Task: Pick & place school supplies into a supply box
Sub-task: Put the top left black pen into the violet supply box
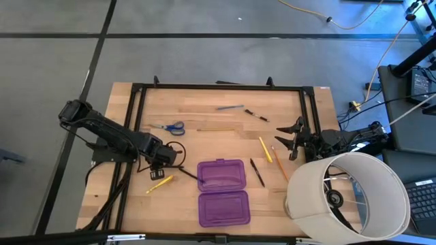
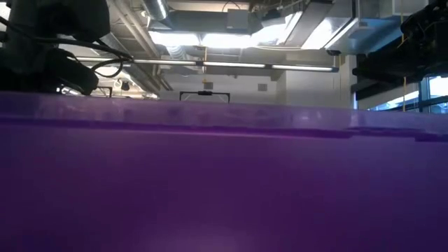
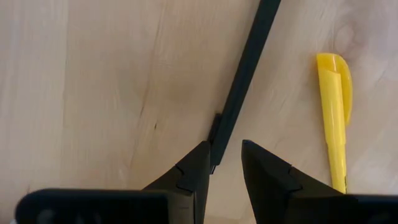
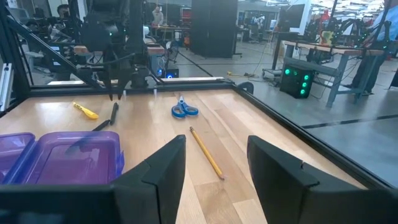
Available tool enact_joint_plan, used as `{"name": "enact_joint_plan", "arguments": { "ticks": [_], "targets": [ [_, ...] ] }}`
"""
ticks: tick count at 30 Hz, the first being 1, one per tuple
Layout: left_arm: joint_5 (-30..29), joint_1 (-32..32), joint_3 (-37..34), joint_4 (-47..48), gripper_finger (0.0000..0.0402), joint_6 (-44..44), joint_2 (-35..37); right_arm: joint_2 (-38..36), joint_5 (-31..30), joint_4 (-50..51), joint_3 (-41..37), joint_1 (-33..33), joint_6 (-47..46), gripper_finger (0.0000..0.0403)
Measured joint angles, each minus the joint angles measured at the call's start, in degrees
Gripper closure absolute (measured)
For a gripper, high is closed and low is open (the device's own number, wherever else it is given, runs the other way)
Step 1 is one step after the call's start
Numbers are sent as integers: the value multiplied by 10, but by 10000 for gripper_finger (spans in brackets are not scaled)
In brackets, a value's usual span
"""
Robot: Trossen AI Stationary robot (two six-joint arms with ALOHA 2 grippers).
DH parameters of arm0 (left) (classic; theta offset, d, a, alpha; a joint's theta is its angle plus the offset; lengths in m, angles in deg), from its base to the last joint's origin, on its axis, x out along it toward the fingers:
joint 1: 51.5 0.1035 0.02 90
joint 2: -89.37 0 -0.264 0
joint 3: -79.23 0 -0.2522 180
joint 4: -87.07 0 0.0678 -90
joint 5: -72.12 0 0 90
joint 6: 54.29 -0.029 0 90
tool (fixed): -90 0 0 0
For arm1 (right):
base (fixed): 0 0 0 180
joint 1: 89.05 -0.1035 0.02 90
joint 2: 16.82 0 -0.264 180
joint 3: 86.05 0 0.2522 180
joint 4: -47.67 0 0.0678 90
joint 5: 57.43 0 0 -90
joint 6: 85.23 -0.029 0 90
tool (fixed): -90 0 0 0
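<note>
Left gripper (image 3: 225, 163) jaws straddle black pen (image 3: 245, 74), not yet clamped, for pickup (box (image 1: 223, 190) open); right gripper (image 4: 214, 165) open.

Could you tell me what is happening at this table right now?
The left gripper is low over the table, jaws around a black pen beside a yellow pen, left of the open purple box, which looks empty but for the black pen's far end. The right gripper waits, open, at the right side. Scissors and pencils lie loose.
</note>
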Motion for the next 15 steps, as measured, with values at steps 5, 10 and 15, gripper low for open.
{"name": "enact_joint_plan", "arguments": {
  "ticks": [5,10,15],
  "targets": [
    [-5,0,0,-2,304,5,0,0,0,0,0,0,0,227],
    [-18,0,0,-11,260,2,0,0,0,0,0,0,0,227],
    [-22,0,0,-18,226,5,0,0,0,0,0,0,0,227]
  ]
}}
